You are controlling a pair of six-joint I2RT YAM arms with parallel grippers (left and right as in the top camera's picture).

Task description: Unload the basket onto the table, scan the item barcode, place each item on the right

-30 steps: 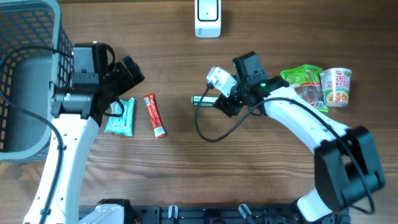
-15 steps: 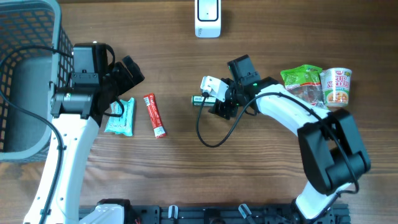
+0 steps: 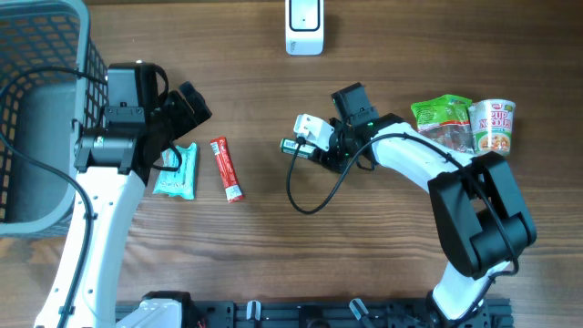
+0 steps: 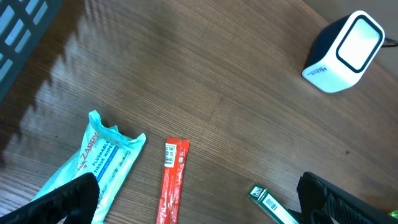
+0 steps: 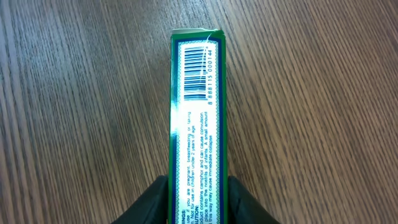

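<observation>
A narrow green box lies flat on the wooden table, its barcode facing up at the far end. My right gripper is shut on it, with a black finger pressed against each long side. From overhead the box pokes out to the left of the right gripper. The white barcode scanner stands at the back edge, well beyond the box, and shows at the top right of the left wrist view as the scanner. My left gripper is open and holds nothing above the table.
A teal tissue pack and a red stick pack lie below the left gripper. A green snack bag and a cup of noodles sit at the right. A grey basket fills the left edge. A black cable loops over the right arm.
My right gripper came down onto the green box and its fingers closed onto the box's sides. The left arm has not moved.
</observation>
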